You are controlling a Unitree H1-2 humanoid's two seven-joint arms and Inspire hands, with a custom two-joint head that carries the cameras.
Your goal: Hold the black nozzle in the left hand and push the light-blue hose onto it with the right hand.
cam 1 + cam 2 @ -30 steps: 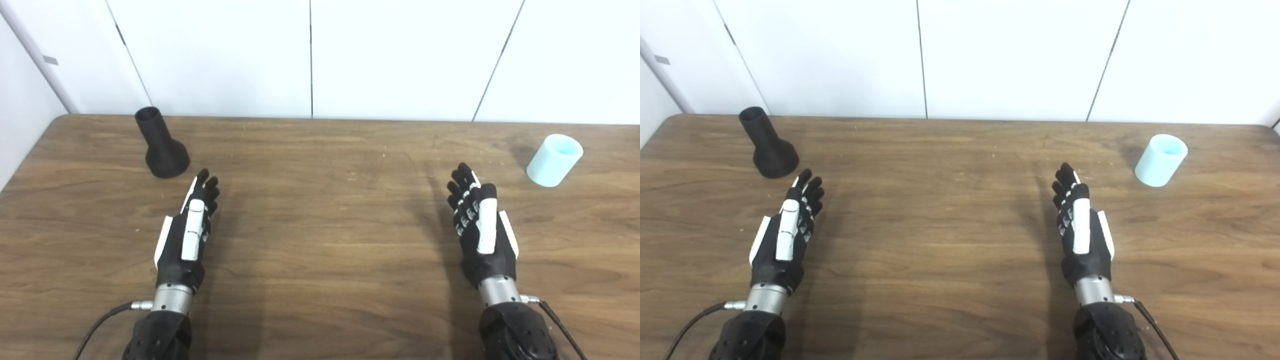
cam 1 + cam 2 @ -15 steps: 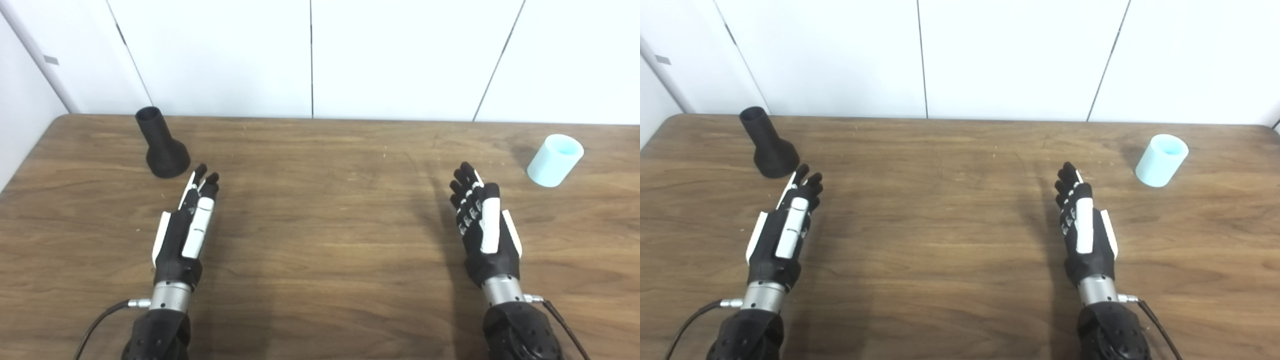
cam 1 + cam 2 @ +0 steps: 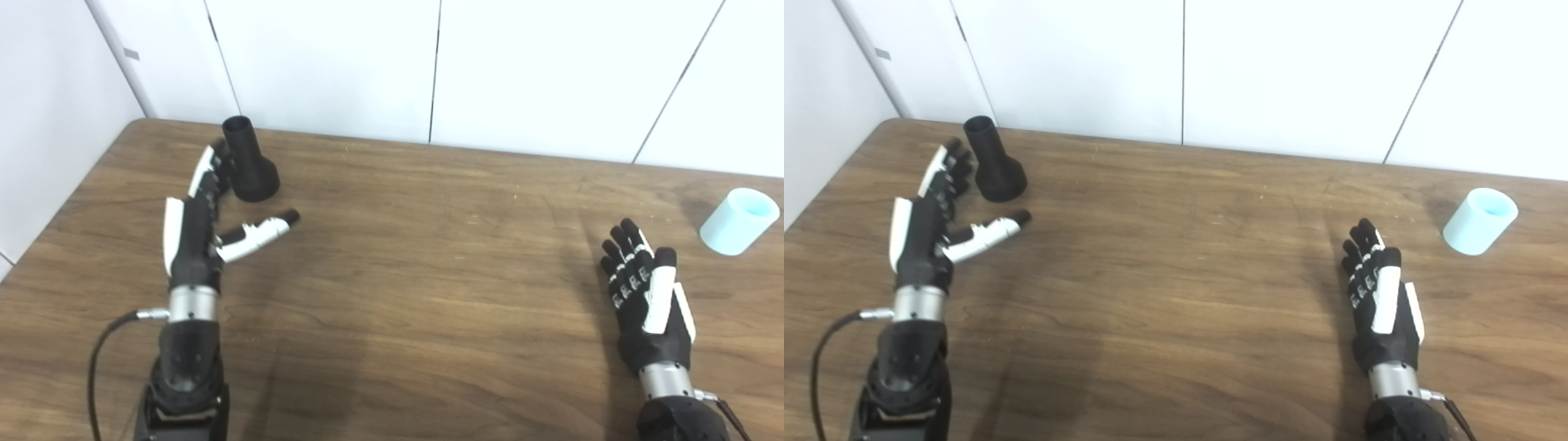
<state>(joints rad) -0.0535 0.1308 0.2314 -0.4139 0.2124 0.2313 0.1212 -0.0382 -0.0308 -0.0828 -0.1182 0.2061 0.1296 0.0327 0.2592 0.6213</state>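
We see left hand point(image 3: 196, 226) spread, empty | nozzle point(image 3: 248, 162) upright on counter point(image 3: 398, 275), just right of its fingers | right hand point(image 3: 646, 294) empty, fingers straight | hose point(image 3: 738, 222) beyond, far right.

L hand point(image 3: 191, 229) fingers point(image 3: 211, 168) hide part of black nozzle point(image 3: 251, 168) side.

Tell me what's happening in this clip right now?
The left hand is open, fingers beside the black nozzle and thumb spread, apparently about to grasp it. The nozzle stands upright on the table. The right hand is open and holds nothing, with the light-blue hose off to its right.
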